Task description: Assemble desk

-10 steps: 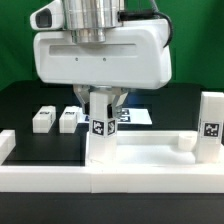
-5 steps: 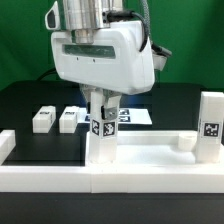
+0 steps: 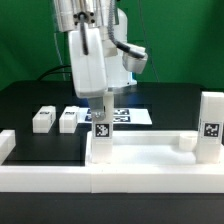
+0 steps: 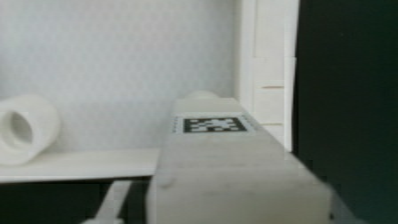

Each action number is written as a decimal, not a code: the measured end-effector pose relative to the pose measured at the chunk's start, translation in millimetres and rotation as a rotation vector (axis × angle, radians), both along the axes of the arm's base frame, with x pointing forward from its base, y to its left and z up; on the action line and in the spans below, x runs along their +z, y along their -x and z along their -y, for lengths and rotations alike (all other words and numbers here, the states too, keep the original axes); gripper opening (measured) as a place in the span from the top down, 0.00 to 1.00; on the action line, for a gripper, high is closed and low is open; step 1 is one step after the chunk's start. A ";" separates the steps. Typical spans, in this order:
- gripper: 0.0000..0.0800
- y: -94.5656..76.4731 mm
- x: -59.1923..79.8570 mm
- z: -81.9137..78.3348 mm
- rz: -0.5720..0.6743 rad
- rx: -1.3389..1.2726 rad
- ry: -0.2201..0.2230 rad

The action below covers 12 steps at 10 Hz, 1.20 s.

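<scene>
The white tabletop panel (image 3: 150, 160) lies along the front with its rim up. A white block leg (image 3: 101, 138) with tags stands upright on it, left of middle. My gripper (image 3: 101, 112) comes straight down from above and is shut on this leg's top, with the hand seen edge-on. In the wrist view the leg (image 4: 222, 150) fills the foreground with its tag showing, over the panel's inner face (image 4: 107, 70). A second leg (image 3: 211, 125) stands upright at the panel's right end. Two loose legs (image 3: 43, 119) (image 3: 69, 118) lie on the black table behind the panel.
The marker board (image 3: 132, 116) lies flat behind the held leg. A short white stub (image 3: 185, 143) rises from the panel near the right leg. A round white boss (image 4: 22, 128) shows on the panel in the wrist view. White border rails (image 3: 8, 143) edge the work area.
The hand has turned about a sixth of a turn round its vertical axis, from broadside to edge-on. The leg has turned with it and stayed in the same spot on the panel.
</scene>
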<state>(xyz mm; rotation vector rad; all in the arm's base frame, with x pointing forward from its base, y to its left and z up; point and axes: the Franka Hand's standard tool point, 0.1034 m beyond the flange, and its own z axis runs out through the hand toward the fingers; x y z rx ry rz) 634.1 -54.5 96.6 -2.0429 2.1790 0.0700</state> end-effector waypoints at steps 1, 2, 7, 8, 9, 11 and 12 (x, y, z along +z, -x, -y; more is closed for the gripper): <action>0.63 0.5 -0.3 -0.4 -0.010 -0.120 -0.017; 0.63 1.1 -0.6 -0.1 -0.013 -0.201 -0.021; 0.63 1.4 0.1 0.0 -0.017 -0.284 -0.019; 0.52 1.6 -0.6 -0.1 -0.018 -0.283 -0.019; 0.35 0.1 1.1 -2.3 -0.028 -0.159 -0.004; 0.22 -3.3 6.8 -16.3 -0.039 -0.041 0.012; 0.20 -2.7 10.9 -28.7 -0.024 0.073 0.019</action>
